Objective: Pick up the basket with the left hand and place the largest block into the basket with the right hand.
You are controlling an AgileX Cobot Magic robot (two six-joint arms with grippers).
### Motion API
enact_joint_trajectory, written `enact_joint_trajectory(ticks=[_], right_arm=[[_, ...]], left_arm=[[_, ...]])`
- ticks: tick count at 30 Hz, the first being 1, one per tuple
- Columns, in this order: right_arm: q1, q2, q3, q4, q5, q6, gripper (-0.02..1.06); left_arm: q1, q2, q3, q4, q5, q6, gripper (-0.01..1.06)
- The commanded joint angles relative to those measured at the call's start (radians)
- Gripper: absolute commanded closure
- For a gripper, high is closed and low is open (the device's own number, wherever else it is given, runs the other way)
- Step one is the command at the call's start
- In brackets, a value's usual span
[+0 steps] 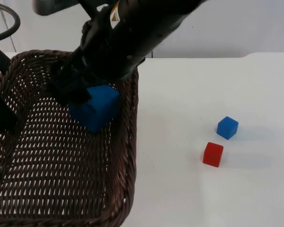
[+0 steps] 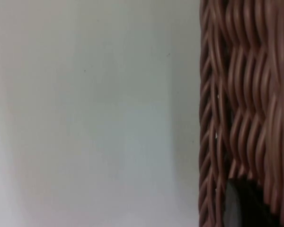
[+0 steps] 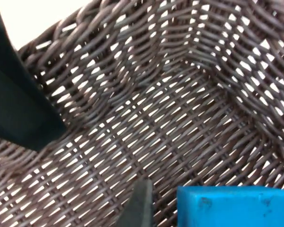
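A dark brown openwork wicker basket (image 1: 125, 142), rounded at its corners, is held at its left edge by the left gripper (image 1: 2, 111). On its woven floor, free of the part-open right gripper (image 1: 83, 101), rests the large blue block (image 1: 98, 109), a matte cube. Two smaller cubes lie on the smooth white table (image 1: 189, 189): one small blue block (image 1: 227, 127) and one red block (image 1: 213, 154), just beside each other.

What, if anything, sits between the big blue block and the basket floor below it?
Nothing visible: the large blue block rests directly on bare weave inside the basket, which the left gripper holds by its rim.
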Motion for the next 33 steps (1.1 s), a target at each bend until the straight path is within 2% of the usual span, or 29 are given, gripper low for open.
enact_joint_trajectory(ticks=[1, 5, 10, 12, 15, 24, 28, 33], right_arm=[[0.007, -0.029, -0.008, 0.000, 0.006, -0.007, 0.24], [0.005, -0.079, -0.008, -0.006, 0.043, -0.007, 0.24], [0.005, -0.190, -0.003, -0.026, 0.159, -0.007, 0.24], [0.005, -0.213, 0.008, -0.026, 0.167, -0.007, 0.24], [0.005, -0.293, 0.062, -0.026, 0.164, -0.007, 0.24], [0.005, -0.569, 0.346, -0.026, 0.082, -0.007, 0.24], [0.005, -0.652, 0.407, -0.024, 0.079, 0.009, 0.24], [0.005, -0.687, 0.423, -0.020, 0.087, 0.011, 0.24]], left_arm=[[0.003, -0.015, 0.001, -0.030, 0.010, -0.001, 1.05], [0.003, -0.015, 0.001, -0.030, 0.010, -0.001, 1.05], [0.003, -0.015, 0.001, -0.030, 0.010, -0.001, 1.05], [0.003, -0.015, 0.001, -0.030, 0.010, -0.001, 1.05], [0.003, -0.015, 0.001, -0.022, 0.011, -0.001, 1.05], [0.003, -0.015, 0.001, -0.011, 0.011, -0.001, 1.05], [0.003, -0.015, 0.001, -0.011, -0.002, -0.001, 1.05], [0.003, -0.015, 0.001, -0.020, -0.026, -0.001, 1.05]])
